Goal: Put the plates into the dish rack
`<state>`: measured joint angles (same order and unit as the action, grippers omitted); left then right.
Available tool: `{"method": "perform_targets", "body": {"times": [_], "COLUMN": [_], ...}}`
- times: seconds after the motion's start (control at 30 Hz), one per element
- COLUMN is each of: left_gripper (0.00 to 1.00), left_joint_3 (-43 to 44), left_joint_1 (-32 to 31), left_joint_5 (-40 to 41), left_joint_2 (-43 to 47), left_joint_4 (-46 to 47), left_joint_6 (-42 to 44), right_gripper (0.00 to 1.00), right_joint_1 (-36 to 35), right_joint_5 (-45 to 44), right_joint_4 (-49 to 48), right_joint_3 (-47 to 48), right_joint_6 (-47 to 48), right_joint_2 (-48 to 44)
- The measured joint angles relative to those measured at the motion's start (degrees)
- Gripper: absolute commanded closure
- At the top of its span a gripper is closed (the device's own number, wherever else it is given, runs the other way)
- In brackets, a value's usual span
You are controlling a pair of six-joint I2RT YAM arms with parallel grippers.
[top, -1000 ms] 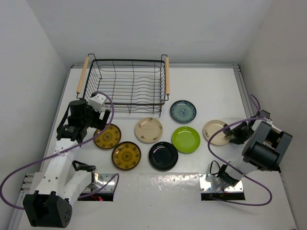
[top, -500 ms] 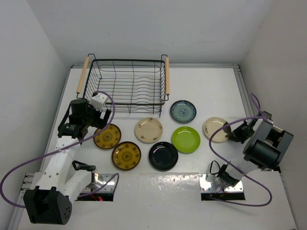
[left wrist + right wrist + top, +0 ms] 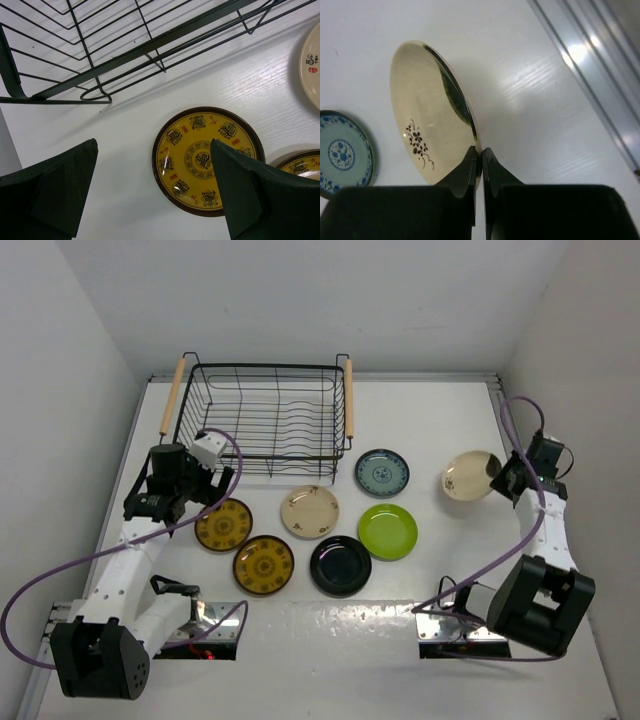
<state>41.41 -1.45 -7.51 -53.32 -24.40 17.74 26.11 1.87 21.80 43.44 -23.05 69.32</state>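
Observing right tool (image 3: 481, 150) clamped on the cream plate (image 3: 427, 115) rim, plate tilted; we note left tool (image 3: 155, 187) spread wide above a mustard plate (image 3: 207, 160).

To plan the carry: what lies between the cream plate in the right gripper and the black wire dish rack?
In the top view, only the round teal-grey patterned plate lies there, flat on the white table.

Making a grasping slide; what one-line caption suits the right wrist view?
Right jaws shut on the rim of the cream plate, holding it tilted above the table.
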Motion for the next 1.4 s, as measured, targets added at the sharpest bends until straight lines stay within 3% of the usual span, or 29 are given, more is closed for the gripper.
{"method": "perform_targets", "body": {"times": [0.27, 0.6, 0.87, 1.13, 1.4], "left_gripper": [0.00, 0.00, 0.00, 0.01, 0.01], "left_joint_3": [0.00, 0.00, 0.00, 0.00, 0.85], "left_joint_1": [0.00, 0.00, 0.04, 0.35, 0.44], "left_joint_5": [-0.15, -0.11, 0.92, 2.03, 3.19], "left_joint_2": [-0.22, -0.22, -0.24, -2.10, -5.29], "left_joint_4": [0.98, 1.16, 1.38, 1.36, 0.83], "left_joint_6": [0.00, 0.00, 0.20, 0.26, 1.09], "right_gripper": [1.00, 1.00, 1.00, 1.00, 1.00], "right_joint_1": [-9.66, -26.60, -36.26, -45.18, -48.04], "right_joint_5": [-10.60, -13.60, -1.79, 15.67, 23.34], "right_joint_4": [0.39, -5.86, -15.39, -22.71, -27.39], "right_joint_3": [10.10, 38.64, 56.24, 71.87, 73.92], "right_joint_6": [9.09, 32.83, 47.23, 58.14, 58.55], "right_joint_2": [-1.84, 7.02, 21.33, 42.97, 55.98]}}
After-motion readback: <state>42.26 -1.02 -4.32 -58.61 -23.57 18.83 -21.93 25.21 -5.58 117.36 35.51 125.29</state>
